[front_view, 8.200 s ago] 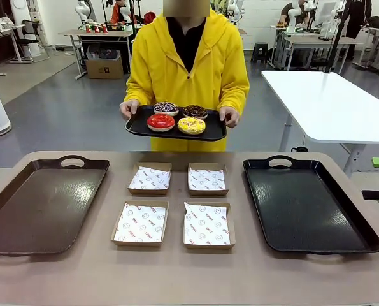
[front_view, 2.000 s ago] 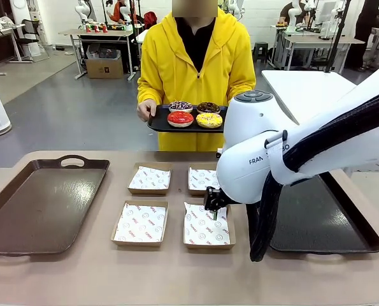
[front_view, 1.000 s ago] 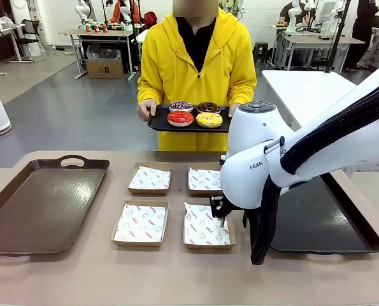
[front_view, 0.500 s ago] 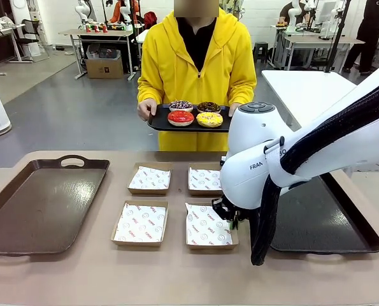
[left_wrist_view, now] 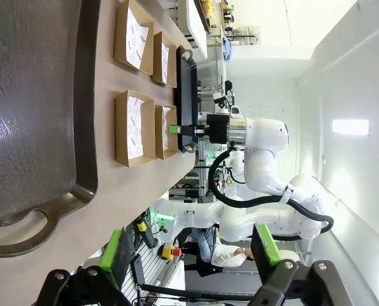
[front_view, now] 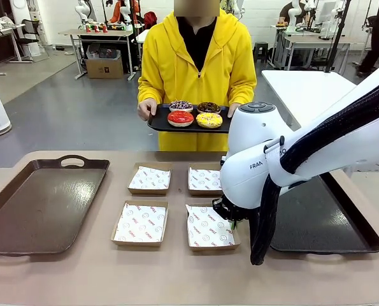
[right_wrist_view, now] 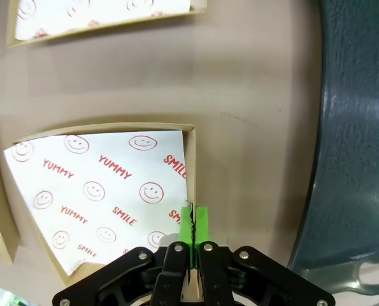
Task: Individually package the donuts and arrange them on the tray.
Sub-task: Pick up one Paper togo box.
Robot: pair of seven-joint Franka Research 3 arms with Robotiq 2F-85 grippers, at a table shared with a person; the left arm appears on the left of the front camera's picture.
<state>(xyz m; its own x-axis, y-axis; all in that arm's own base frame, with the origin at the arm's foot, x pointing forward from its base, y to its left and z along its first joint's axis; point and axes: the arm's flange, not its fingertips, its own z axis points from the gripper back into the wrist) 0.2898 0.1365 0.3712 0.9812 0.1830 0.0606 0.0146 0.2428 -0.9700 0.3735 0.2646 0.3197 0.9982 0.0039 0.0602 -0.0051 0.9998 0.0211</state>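
Donuts (front_view: pixel 195 113), four in all, sat in two pairs on a small black tray (front_view: pixel 157 125). A person in a yellow hooded top (front_view: pixel 195 57) held that tray level in front of the body, beyond the far edge of the surface (front_view: pixel 176 280), with a hand (front_view: pixel 144 109) at each end. The red donut (front_view: pixel 180 118) and the yellow sprinkled donut (front_view: pixel 209 120) lay on the side nearer the robot. The dark donut with pale sprinkles (front_view: pixel 180 106) and the chocolate donut (front_view: pixel 208 107) lay behind them. All four were well apart from the boxes below.

On the surface four shallow cardboard boxes, each lined with printed white paper, stood in two rows of two: the far left box (front_view: pixel 150 178), the far right box (front_view: pixel 204 179), the near left box (front_view: pixel 140 223) and the near right box (front_view: pixel 211 227). They lay between a large brown tray (front_view: pixel 42 204) on the robot's left and a large black tray (front_view: pixel 323 223) on its right.

The right arm (front_view: pixel 291 159) reached in over the black tray, and the right claw (front_view: pixel 229 218) was down at the near right box. In the right wrist view its green pads (right_wrist_view: pixel 200 220) were pinched together on the box's thin side wall, the one facing the black tray, with the smiley-printed liner just beside them.

The left claw (left_wrist_view: pixel 190 255) was spread wide, with its green-padded fingers (left_wrist_view: pixel 116 258) far apart and nothing between them. It was near the handle end of the brown tray.
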